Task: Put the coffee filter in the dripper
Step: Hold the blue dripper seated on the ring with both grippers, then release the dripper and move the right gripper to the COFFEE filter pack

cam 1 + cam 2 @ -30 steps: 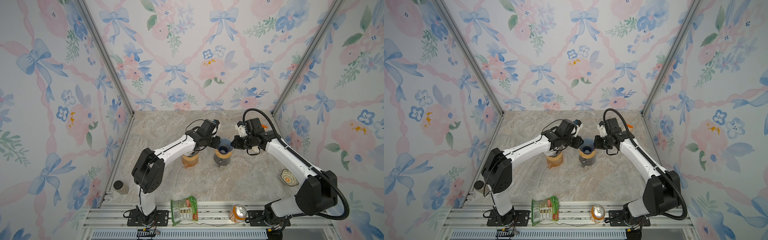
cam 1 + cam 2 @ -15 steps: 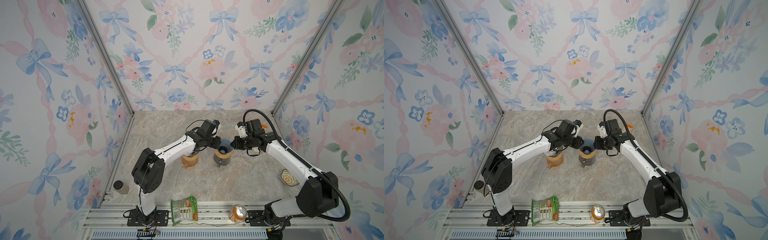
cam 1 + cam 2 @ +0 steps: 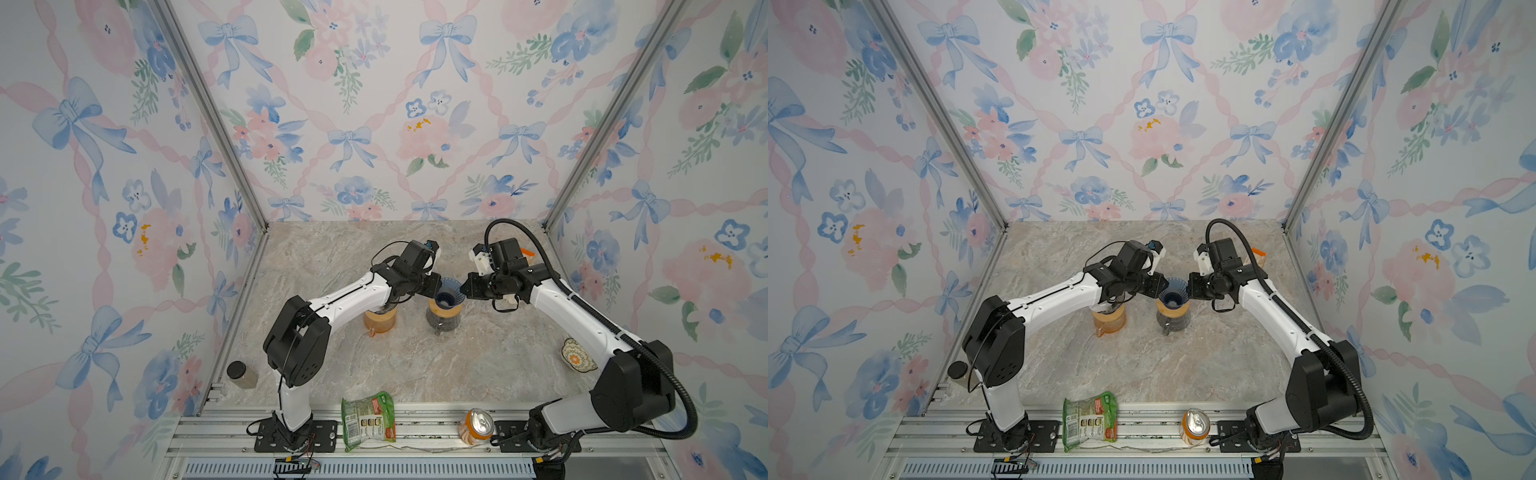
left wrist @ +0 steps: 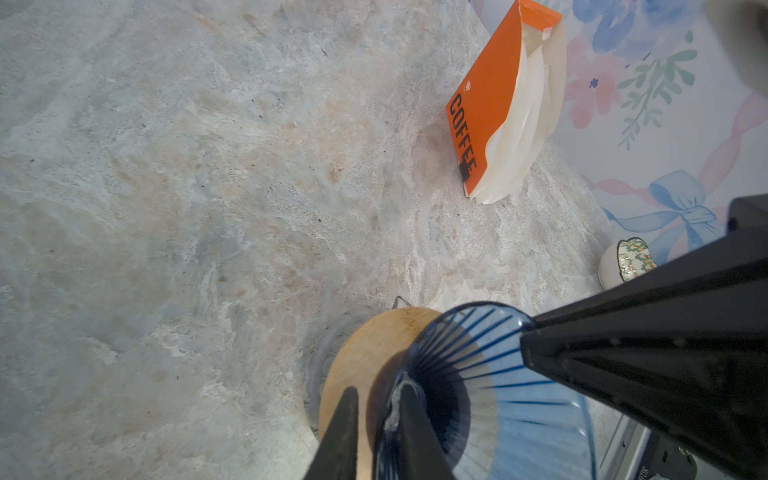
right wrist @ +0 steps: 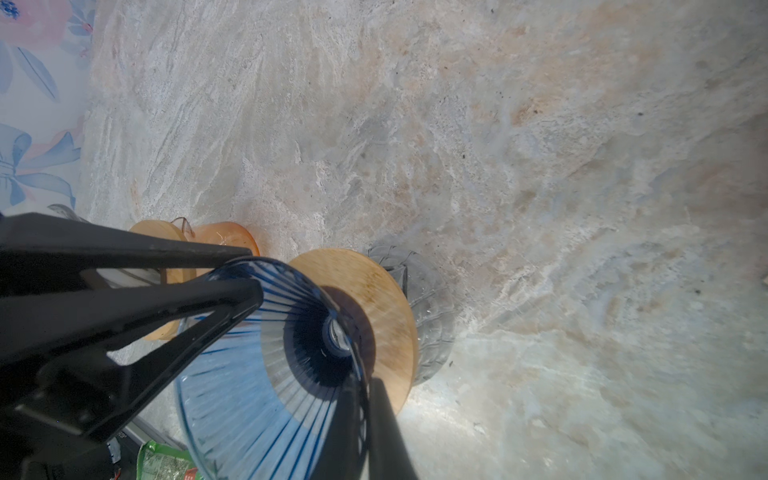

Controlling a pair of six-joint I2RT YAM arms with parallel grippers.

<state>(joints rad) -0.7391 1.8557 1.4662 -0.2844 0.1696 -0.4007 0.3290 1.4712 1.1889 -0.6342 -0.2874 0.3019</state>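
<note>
Both arms have stayed where they were. We see the left gripper [image 4: 380,395] pinching one side of the blue ribbed see-through dripper [image 3: 449,291], and the right gripper [image 5: 365,386] pinching the other side. The white paper coffee filters [image 4: 523,137] sit in their orange pack [image 4: 482,112], at two o'clock from the dripper, near the wall [image 4: 648,137].

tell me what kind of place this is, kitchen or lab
Probably a robot test booth staged as a coffee corner: floral wallpaper panels, marble-look tabletop, blue dripper on a carafe.
</note>
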